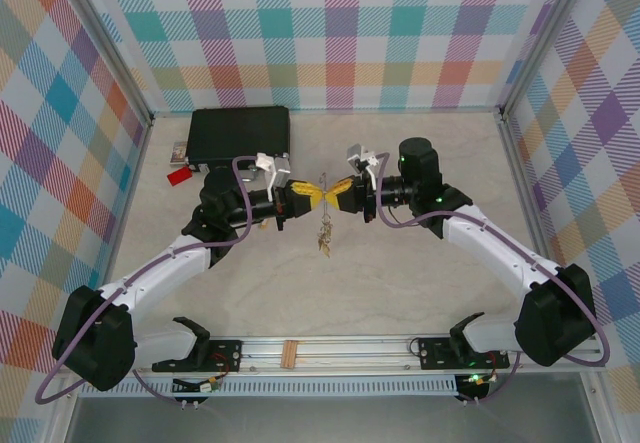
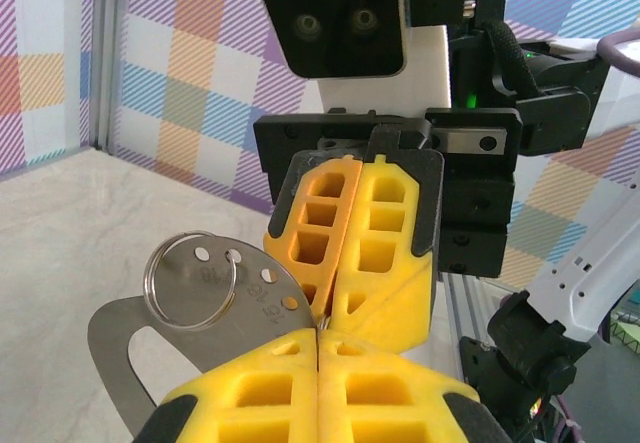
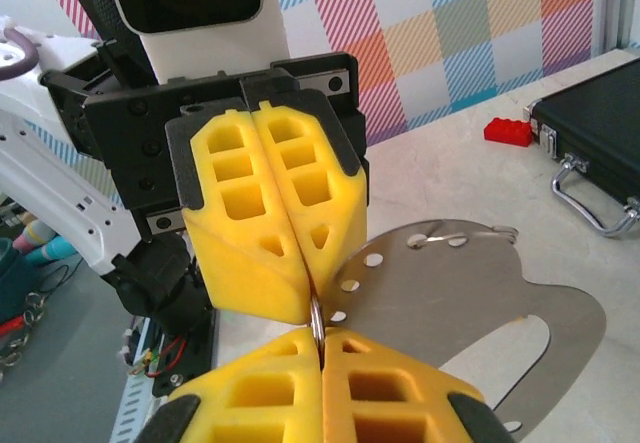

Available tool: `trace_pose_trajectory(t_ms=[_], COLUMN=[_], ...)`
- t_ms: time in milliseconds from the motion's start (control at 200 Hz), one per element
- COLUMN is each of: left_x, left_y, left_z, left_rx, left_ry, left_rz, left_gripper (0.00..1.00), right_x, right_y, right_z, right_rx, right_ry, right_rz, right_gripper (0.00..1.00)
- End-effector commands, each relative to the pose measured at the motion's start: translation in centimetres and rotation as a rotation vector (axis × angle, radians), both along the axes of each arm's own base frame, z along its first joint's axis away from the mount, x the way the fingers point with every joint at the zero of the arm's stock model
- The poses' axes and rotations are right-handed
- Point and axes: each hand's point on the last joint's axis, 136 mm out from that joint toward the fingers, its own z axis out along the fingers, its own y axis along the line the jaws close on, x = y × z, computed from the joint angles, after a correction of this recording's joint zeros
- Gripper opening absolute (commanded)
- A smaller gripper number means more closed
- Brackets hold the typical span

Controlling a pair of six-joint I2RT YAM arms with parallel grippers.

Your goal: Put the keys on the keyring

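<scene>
Thin pale-silver wire keyring (image 2: 147, 283), threaded through a hole in a flat grey perforated steel plate (image 2: 262, 303). Left gripper (image 2: 318, 341) is closed on a thin wire ring at the plate's edge. Right gripper (image 3: 318, 338) is closed tip-to-tip against it, its hold unclear. Small metal keys (image 1: 324, 235) hang beneath. The ring is probably light, springy and slippery, best pinched across its wire.

Pale table (image 1: 400, 283) — black case (image 1: 240, 133), red toy brick
</scene>
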Motion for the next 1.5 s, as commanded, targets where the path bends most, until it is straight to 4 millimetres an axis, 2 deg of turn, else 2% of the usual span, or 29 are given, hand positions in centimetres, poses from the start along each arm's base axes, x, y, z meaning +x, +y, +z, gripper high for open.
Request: trace_pose_trajectory(t_ms=[0,80,115,170,205,335,465,555,720,925,1185,1495], left_x=[-0.6,-0.4,-0.3,-0.1,-0.1,0.1,0.2,0.5,1.3,1.7,2.4,1.1], left_y=[-0.2,-0.2,-0.2,-0.1,0.0,0.7,1.7,2.3,2.6,2.1,1.0,0.4], left_z=[3.0,3.3,3.5,3.7,4.0,5.7,7.4,7.9,8.0,8.8,8.4,8.8], left_rx=[-0.041,-0.059,-0.070,-0.088,-0.106,-0.197,-0.292,-0.337,-0.377,-0.437,-0.422,-0.412], left_ry=[-0.089,-0.084,-0.086,-0.085,-0.090,-0.120,-0.150,-0.160,-0.149,-0.138,-0.105,-0.126], left_rz=[-0.029,-0.022,-0.016,-0.002,0.005,0.048,0.100,0.128,0.146,0.091,0.051,-0.006], left_gripper=[0.00,0.01,0.12,0.36,0.40,0.40,0.39,0.37,0.34,0.28,0.23,0.23], right_x=[-1.0,-0.8,-0.7,-0.4,-0.2,0.9,1.5,1.7,1.6,1.6,1.4,1.9], right_y=[0.1,0.3,0.3,0.4,0.4,0.2,-0.4,-0.7,-1.0,-0.8,-0.5,-0.2], right_z=[1.1,1.3,1.6,2.0,2.5,4.2,6.8,8.4,10.1,10.4,9.8,8.9], right_rx=[0.012,0.025,0.039,0.070,0.097,0.202,0.351,0.445,0.562,0.603,0.584,0.567], right_ry=[-0.027,-0.022,-0.024,-0.034,-0.046,-0.063,-0.112,-0.134,-0.129,-0.093,-0.063,-0.043], right_rz=[0.042,0.038,0.035,0.019,0.009,-0.057,-0.105,-0.116,-0.095,-0.057,-0.031,-0.038], right_gripper=[0.00,0.00,0.00,0.00,0.00,0.00,0.00,0.00,0.00,0.00,0.00,0.00])
